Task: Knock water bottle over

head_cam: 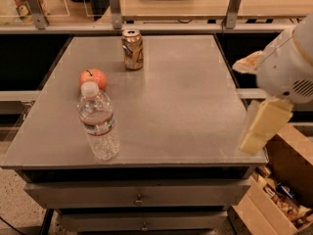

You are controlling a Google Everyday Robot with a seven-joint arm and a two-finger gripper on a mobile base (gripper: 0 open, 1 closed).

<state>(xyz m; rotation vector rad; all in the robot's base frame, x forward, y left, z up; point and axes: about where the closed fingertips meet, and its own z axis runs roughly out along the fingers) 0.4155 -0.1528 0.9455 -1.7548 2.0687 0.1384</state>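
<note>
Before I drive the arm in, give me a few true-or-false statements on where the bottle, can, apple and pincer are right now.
1. The water bottle stands upright near the front left of the table. True.
2. The pincer is touching the water bottle. False: it hangs at the table's right edge, well apart from the bottle.
3. The gold can lies on its side. False: it stands upright toward the back of the table.
4. The apple sits just behind the water bottle. True.
</note>
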